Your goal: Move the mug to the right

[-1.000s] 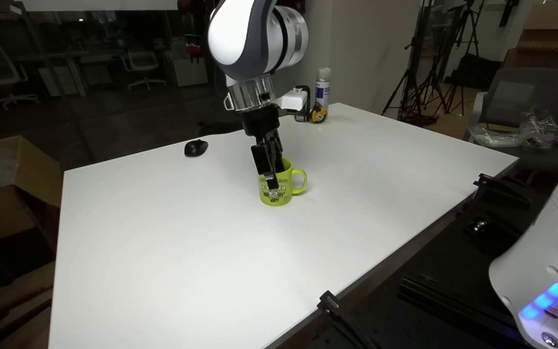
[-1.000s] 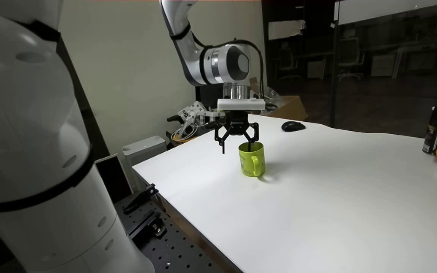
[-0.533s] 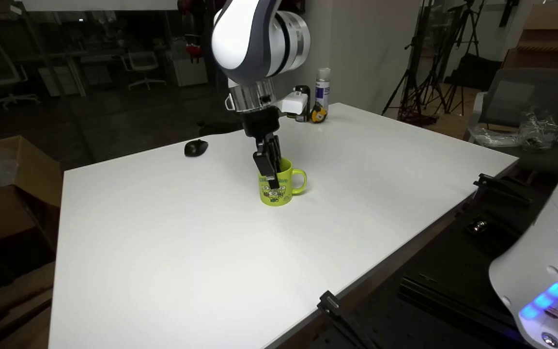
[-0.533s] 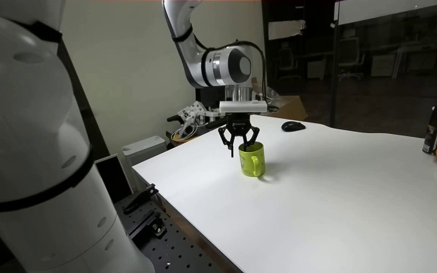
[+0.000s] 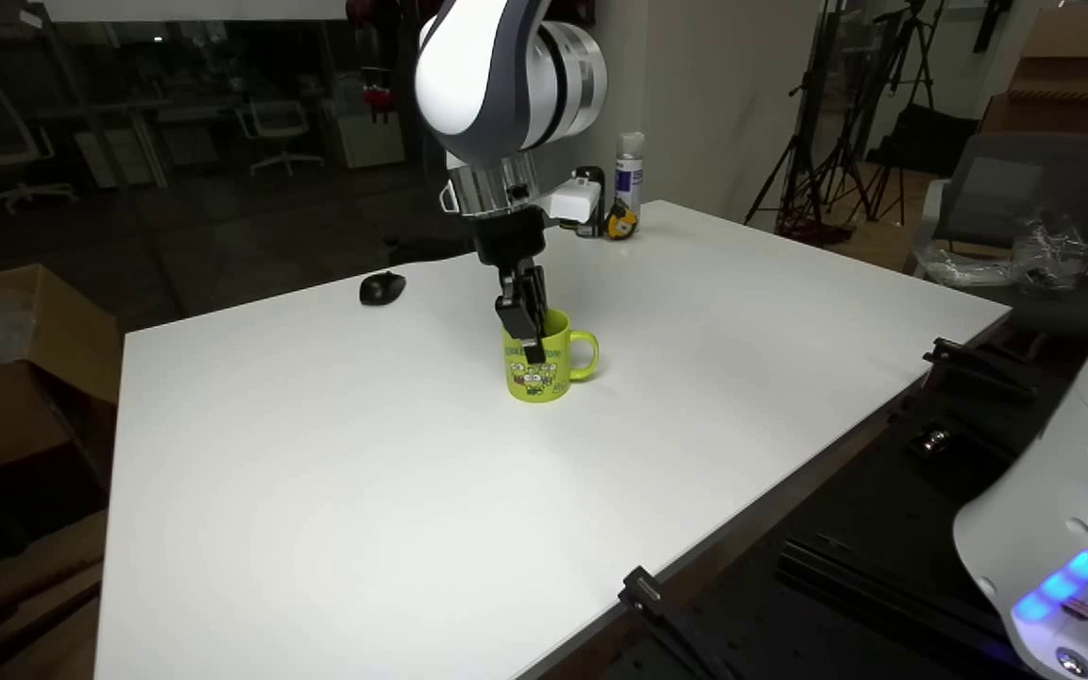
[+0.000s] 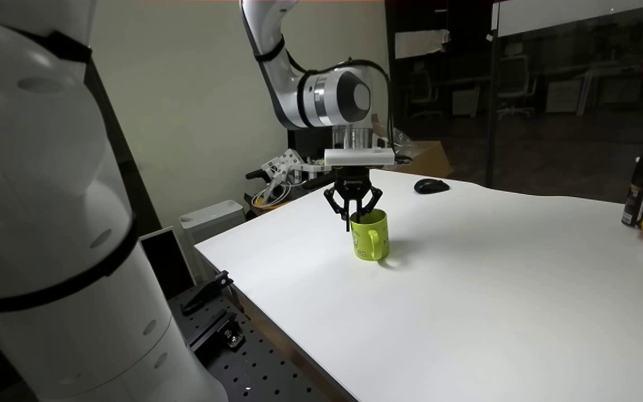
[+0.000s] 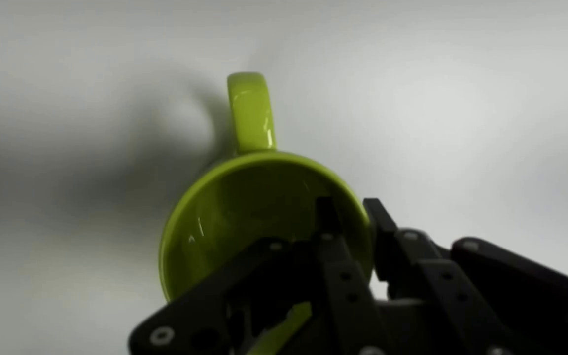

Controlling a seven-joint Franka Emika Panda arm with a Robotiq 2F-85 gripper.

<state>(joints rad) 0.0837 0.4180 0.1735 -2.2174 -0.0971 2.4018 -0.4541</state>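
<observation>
Two fingers (image 7: pixel 382 231), narrowly parted, straddle, at wrist-view three o'clock, the wall of the mug (image 5: pixel 537 382) upright on the surface (image 5: pixel 365 491); approach seems done, grip I cannot tell, moving right remains.

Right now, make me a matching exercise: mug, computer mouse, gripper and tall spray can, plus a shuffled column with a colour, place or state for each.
1. mug
2. computer mouse
3. gripper
4. tall spray can

A. black, lying on the table
B. white and blue
C. yellow-green, standing upright
D. straddling the mug's rim

Pairs: 1-C, 2-A, 3-D, 4-B
</observation>
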